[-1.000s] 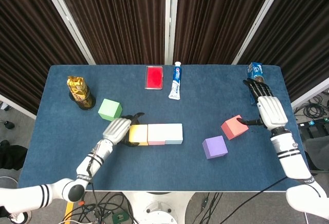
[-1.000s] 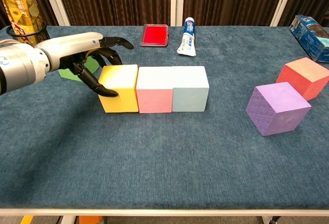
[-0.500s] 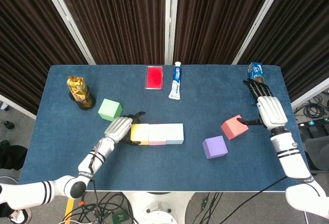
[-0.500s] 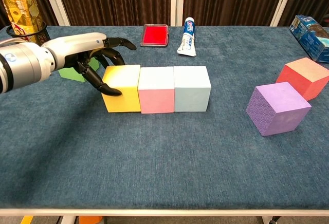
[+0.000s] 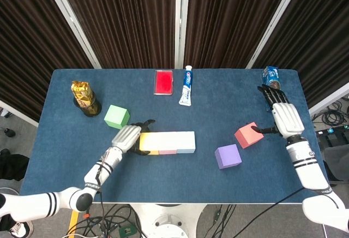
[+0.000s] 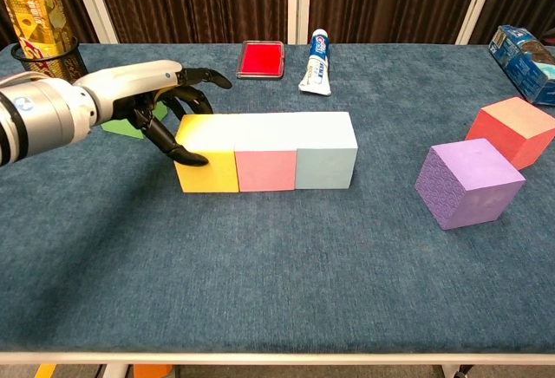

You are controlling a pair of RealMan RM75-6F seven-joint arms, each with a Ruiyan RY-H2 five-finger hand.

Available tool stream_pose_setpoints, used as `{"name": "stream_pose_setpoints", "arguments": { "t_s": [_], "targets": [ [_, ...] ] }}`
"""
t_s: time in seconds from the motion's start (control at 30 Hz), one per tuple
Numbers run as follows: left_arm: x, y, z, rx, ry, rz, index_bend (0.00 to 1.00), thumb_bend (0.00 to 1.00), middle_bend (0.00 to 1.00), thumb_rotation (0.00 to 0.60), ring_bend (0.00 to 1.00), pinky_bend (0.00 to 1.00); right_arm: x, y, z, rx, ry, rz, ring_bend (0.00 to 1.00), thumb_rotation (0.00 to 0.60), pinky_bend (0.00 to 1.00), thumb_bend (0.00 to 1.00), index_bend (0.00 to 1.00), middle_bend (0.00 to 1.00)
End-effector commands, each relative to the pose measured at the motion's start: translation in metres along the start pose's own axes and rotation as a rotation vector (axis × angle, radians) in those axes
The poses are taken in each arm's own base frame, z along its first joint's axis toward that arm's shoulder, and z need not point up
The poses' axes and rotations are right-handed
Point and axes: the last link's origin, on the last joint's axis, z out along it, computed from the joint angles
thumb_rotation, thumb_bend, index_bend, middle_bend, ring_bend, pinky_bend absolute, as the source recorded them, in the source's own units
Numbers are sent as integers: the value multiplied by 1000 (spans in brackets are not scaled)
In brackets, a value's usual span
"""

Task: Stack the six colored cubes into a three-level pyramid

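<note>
Here my left hand [image 6: 143, 105] presses its dark fingertips [image 6: 186, 157] against the outer face of the yellow cube [image 6: 206, 163], holding nothing. Beyond it, touching in a row, sit the pink cube [image 6: 264, 161] and pale blue cube [image 6: 325, 158]. My right hand [image 5: 284, 118] hovers high above the table, clear of the red cube [image 5: 248, 134], fingers spread; the purple cube [image 5: 227, 156] lies nearby.

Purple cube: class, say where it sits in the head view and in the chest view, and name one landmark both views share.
Head view: the purple cube lies right of centre, near the front edge, just below-left of the red cube.
Chest view: the purple cube stands at the right, in front and left of the red cube.
Shared landmark: the toothpaste tube at the far middle of the table.
</note>
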Motion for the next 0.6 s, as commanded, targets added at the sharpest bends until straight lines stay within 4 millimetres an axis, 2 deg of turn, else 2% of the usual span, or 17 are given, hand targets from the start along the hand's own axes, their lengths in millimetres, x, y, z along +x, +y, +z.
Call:
{"name": "stream_pose_setpoints", "arguments": {
  "t_s": [0.03,0.23,0.37,0.5,0.6],
  "targets": [
    [0,0,0,-1,1,-14,94,291,479,600,205,253,0,0,0,-1,-1,0,0,600,0,0,0,9],
    [0,1,-1,-16,-4,-26,88,235,300,600,204,250,0,1,0,-4,0,2,0,600,0,0,0,9],
    [-1,2,-1,-24,-10,-26,86,212,244,600,202,251,-1,1,0,-4,0,2,0,600,0,0,0,9],
    [-2,1,-1,-23,-13,-26,85,206,187,600,158,248,0,2,-1,-6,1,2,0,600,0,0,0,9],
    [-3,2,-1,-25,-21,-25,85,206,182,600,156,248,0,3,-1,-9,1,1,0,600,0,0,0,9]
  ]
}}
